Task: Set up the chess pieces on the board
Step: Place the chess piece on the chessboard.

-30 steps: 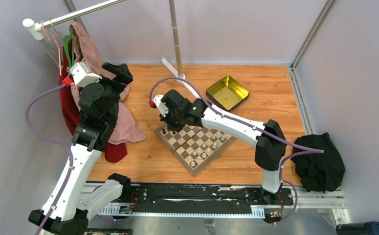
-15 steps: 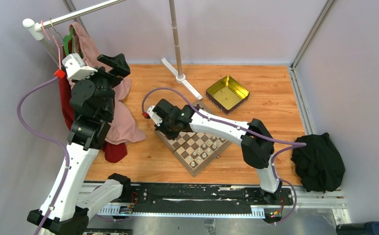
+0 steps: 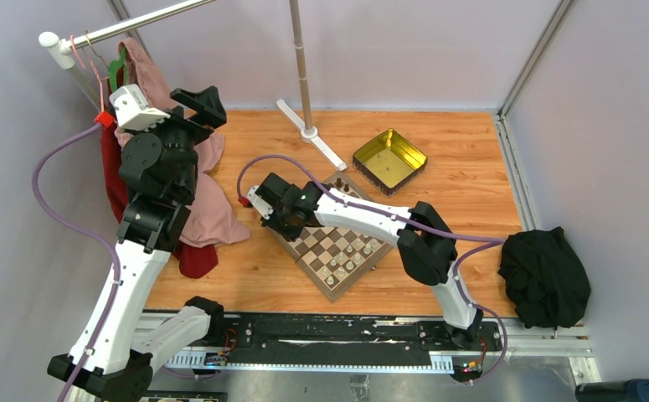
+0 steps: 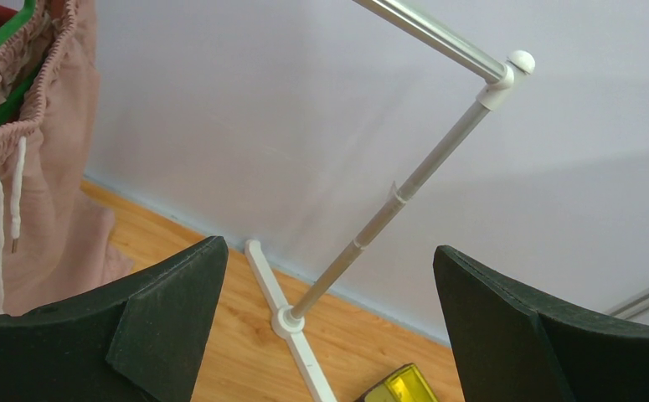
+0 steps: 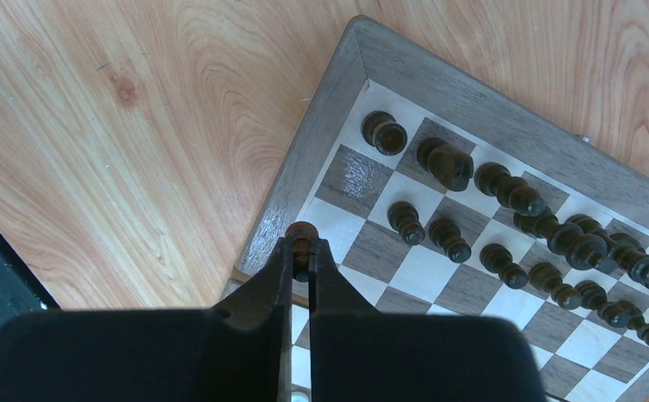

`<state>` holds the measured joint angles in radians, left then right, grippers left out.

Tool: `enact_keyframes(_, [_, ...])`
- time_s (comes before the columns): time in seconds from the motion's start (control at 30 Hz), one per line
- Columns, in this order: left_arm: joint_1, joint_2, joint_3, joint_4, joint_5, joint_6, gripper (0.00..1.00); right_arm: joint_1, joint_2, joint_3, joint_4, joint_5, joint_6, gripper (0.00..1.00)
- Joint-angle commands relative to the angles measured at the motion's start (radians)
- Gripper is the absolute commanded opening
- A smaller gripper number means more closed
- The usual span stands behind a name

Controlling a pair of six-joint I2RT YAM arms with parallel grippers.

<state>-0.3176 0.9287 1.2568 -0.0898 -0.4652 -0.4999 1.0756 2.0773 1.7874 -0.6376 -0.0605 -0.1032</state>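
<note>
Dark piece (image 5: 302, 235) is pinched btwn the tips of my right gripper (image 5: 302, 254). The jaws are nearly together w/ only the piece's stem in the gap, and its round base pokes out past the tips. On the wrist cam it sits over the board (image 5: 321, 142) at the left edge, approx where the brown border meets the first cream square. I can't tell if its base touches the wood.

The other dark chess pieces (image 5: 449, 239) stand upright in 2 rows beside it: taller ones along the border, smaller ones one rank in. On the top cam I see pale chess pieces (image 3: 337, 268) on the opposite, nearer part of the board, too small to tell apart.

The board lies turned corner-on near the middle of the wooden table (image 3: 463, 193), and the right arm reaches across it to the far-left corner. A yellow tin (image 3: 390, 157) sits just past the far corner, not touching.

My left gripper (image 4: 327, 251) is raised high on the left, jaws wide w/ nothing btwn them. Its cam faces the back wall and the clothes-rail pole (image 4: 371, 239). A pink garment (image 3: 212, 209) and a red one (image 3: 197, 260) hang behind that arm. A black cloth bundle (image 3: 547, 276) sits at the table's right edge.
</note>
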Motion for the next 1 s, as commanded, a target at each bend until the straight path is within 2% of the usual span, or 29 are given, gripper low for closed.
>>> enact_keyframes(0.0, [-0.006, 0.0, 0.02, 0.039, 0.012, 0.027, 1.0, 0.014, 0.038, 0.046, -0.033, -0.001, -0.02, 0.0])
enact_keyframes(0.97, [-0.006, -0.014, -0.018, 0.085, 0.038, 0.055, 1.0, -0.022, 0.122, 0.109, -0.037, 0.01, -0.033, 0.0])
